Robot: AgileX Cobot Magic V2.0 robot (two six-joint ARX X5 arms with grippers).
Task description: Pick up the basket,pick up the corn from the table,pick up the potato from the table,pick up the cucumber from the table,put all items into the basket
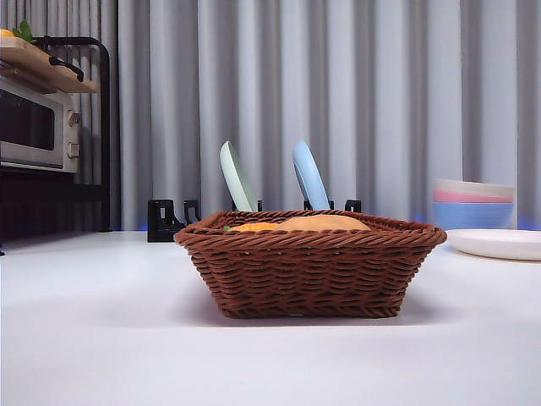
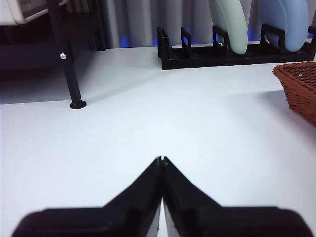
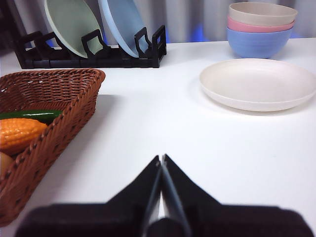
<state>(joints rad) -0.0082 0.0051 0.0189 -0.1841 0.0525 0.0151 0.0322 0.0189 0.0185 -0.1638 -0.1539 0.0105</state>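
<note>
The reddish-brown wicker basket stands on the white table in the middle of the front view. Inside it lie the bumpy orange corn, the dark-green cucumber and a sliver of the tan potato. Over the rim in the front view, the potato and the corn just show. My left gripper is shut and empty above bare table, to the left of the basket's corner. To the basket's right, my right gripper is also shut and empty, beside the basket.
A black dish rack with a green plate and a blue plate stands behind the basket. Stacked bowls and a white plate sit at the right. A microwave on a black shelf is at the far left.
</note>
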